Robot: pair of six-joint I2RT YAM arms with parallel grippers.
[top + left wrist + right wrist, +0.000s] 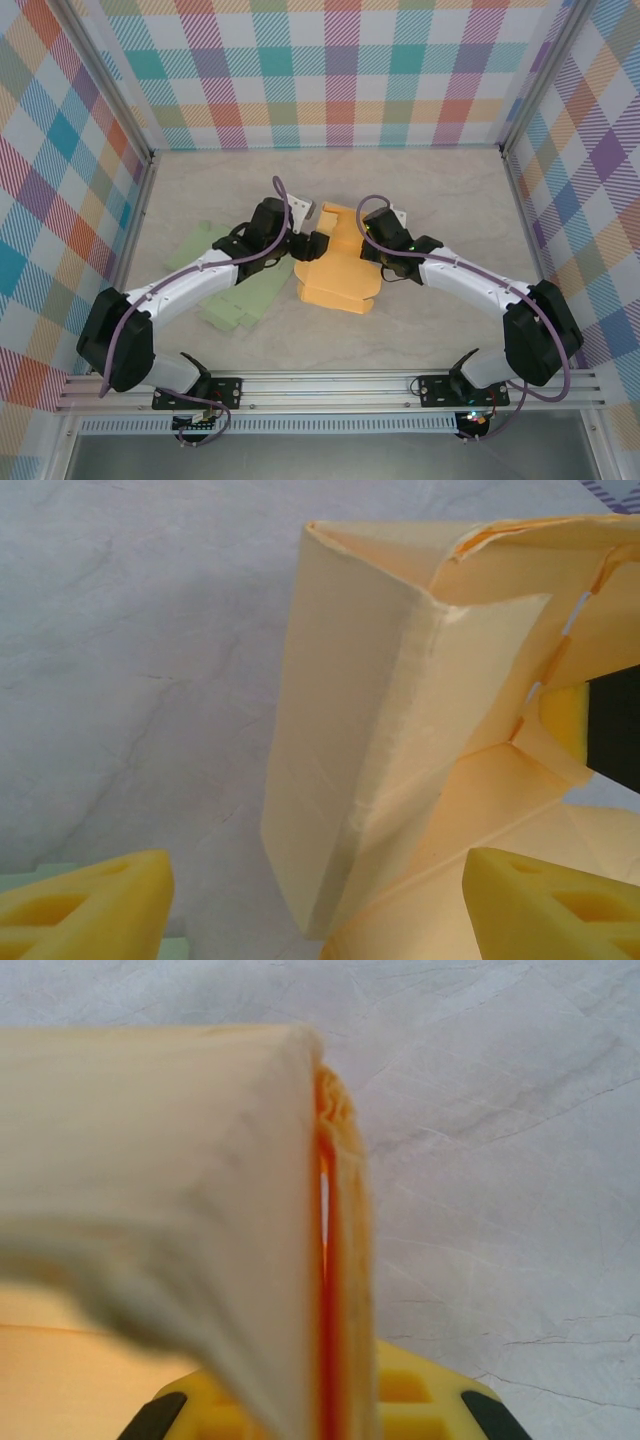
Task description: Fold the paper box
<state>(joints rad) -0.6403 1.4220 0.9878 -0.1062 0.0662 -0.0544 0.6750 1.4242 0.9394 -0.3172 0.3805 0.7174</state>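
Pinching paper box [335, 275] wall, R gripper [335, 1405]

From above, the left arm [200, 280] covered part of the green sheet [245, 300] and, with the right arm [470, 280], parts of the paper box [335, 275], while at the right wrist the box's wall was a close blur hiding most of the right fingers [415, 1395], and at the left wrist the left fingers [85, 905] were cut off below.
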